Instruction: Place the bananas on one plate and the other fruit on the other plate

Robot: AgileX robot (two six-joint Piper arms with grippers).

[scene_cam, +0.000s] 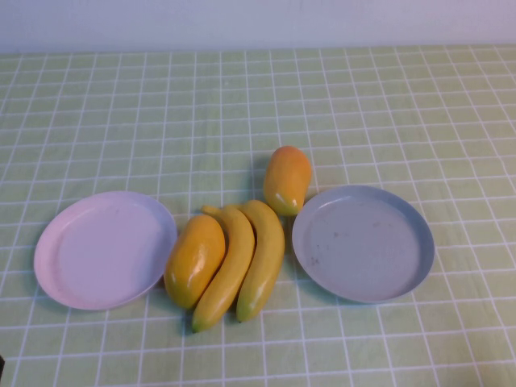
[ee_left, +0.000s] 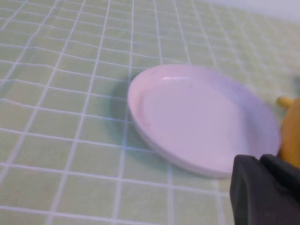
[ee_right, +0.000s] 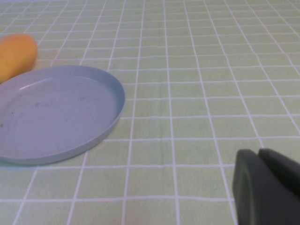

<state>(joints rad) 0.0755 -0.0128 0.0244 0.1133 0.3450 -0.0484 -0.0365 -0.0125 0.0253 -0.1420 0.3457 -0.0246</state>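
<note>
Two bananas [scene_cam: 230, 266] [scene_cam: 264, 256] lie side by side on the cloth between the plates. One mango-like fruit [scene_cam: 194, 258] lies against the left banana, next to the empty pink-lilac plate [scene_cam: 105, 250]. The other fruit [scene_cam: 287, 178] lies at the far-left rim of the empty grey-blue plate [scene_cam: 363, 242]. A sliver of my left arm shows in the high view. My left gripper [ee_left: 260, 159] is shut and empty near the pink plate's [ee_left: 201, 117] near edge. My right gripper [ee_right: 258, 152] is shut and empty over bare cloth to the right of the grey-blue plate [ee_right: 51, 112].
A green checked cloth [scene_cam: 403, 105] covers the whole table up to a white wall at the back. In the left wrist view a fruit [ee_left: 291, 131] and a banana tip [ee_left: 283, 101] show beside the pink plate. In the right wrist view a fruit [ee_right: 16, 54] lies behind the grey-blue plate.
</note>
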